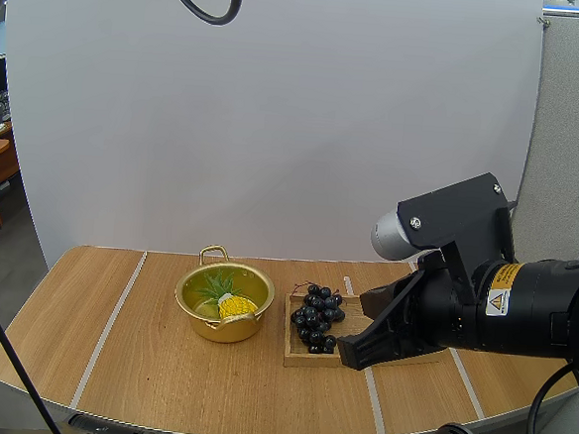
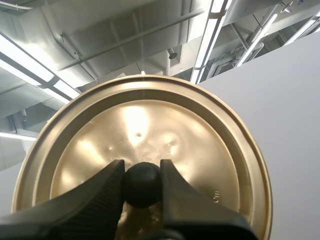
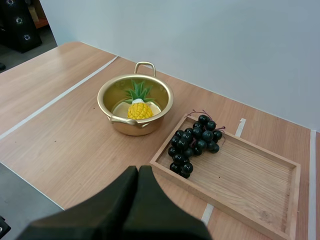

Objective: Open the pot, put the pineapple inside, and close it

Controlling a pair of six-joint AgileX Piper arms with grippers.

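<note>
I am seeing just one printed sign: in the high view, a small yellow label (image 1: 499, 302) is sitting on the black cylindrical casing of my right arm (image 1: 547, 307). It is carrying a black warning triangle with a few lines of tiny dark print, and I am not managing to read any word of that print. In the left wrist view, the golden round metal lid (image 2: 150, 125) is bearing a faint small stamped mark (image 2: 215, 196) near its rim; I am not making out its characters either.
</note>
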